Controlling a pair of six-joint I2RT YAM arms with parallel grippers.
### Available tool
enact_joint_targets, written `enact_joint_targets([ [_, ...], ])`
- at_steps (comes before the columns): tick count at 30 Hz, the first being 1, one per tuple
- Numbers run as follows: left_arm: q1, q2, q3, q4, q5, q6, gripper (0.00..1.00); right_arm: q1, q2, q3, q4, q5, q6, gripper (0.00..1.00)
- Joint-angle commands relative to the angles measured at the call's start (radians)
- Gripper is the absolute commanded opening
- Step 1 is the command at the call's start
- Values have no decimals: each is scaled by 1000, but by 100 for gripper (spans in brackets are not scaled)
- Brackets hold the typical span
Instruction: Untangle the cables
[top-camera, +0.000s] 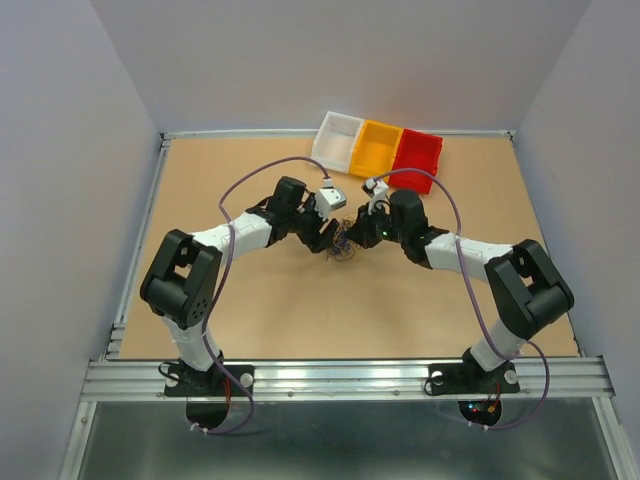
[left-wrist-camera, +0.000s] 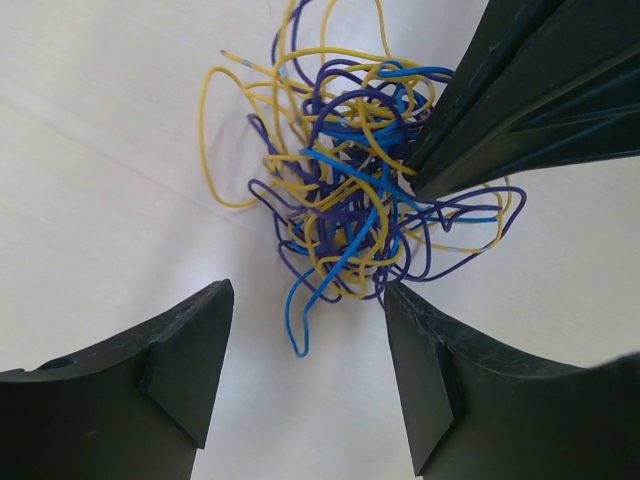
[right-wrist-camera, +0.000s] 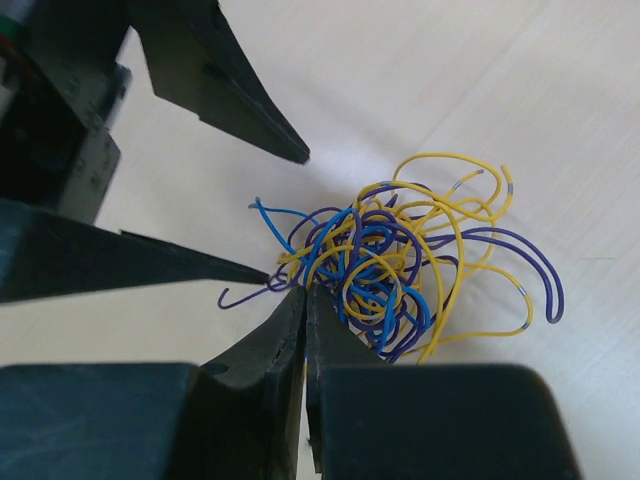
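1. Work surface. The table (top-camera: 250, 310) is a flat, tan, wood-coloured board. In both wrist views it appears pale and smooth with a faint grain. A thin metal frame borders the board. An aluminium rail (top-camera: 340, 378) runs along the near edge and carries both arm bases.

2. Enclosure. Plain, pale grey-white walls (top-camera: 330, 60) close off the left, right and far sides of the table.

3. Containers. Three open bins stand in a row at the far edge, each touching the next: a white bin (top-camera: 336, 140), a yellow bin (top-camera: 378, 147) and a red bin (top-camera: 415, 157). The row sits slightly skewed to the table edge.

4. Task item. The cables (top-camera: 345, 245) hang from the right gripper above the table near its centre, well apart from the bins. They form one loose tangle of thin yellow, blue and dark purple strands. Several loops and free ends stick out from the mass.

5. Left gripper (left-wrist-camera: 310, 295). Its fingers (left-wrist-camera: 170, 370) are spread wide and sit low over the table. The near edge of the tangle lies in the gap between them. Neither finger is seen gripping a strand.

6. Right gripper (right-wrist-camera: 303, 295). Its fingers (right-wrist-camera: 260, 380) are pressed together, with only a thin seam between them. The tips meet at the edge of the tangle, and strands run into the seam, so the gripper is clamped on the cables. In the left wrist view, this closed pair comes in from the upper right and touches the tangle.

7. Arm posture. Both arms reach inward, with the grippers facing each other across the tangle.
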Motion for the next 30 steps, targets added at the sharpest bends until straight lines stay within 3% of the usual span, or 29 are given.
enact_joint_targets([
  [1,-25,20,56,33,-17,5,74,-1,-16,20,37,-17,3,5],
  [6,-68,47,79,41,-16,13,74,-1,-33,9,37,-14,3,4],
  [7,-72,53,84,41,-16,10,65,-1,-36,9,37,-15,3,2],
  [9,-77,72,105,33,-11,0,39,-1,-45,6,33,-8,6,1],
  [10,-77,76,112,29,-13,-1,11,-1,-51,-1,33,3,9,1],
  [11,-75,76,116,26,-16,-3,0,-1,-56,-5,33,35,12,1],
  [17,28,0,64,38,70,-15,0,-6,-184,-75,-6,248,52,1],
  [24,174,-89,44,13,158,-49,0,-56,-503,-222,-77,707,164,1],
  [30,299,-167,4,99,45,-185,0,-99,-842,-305,-258,1072,256,1],
])
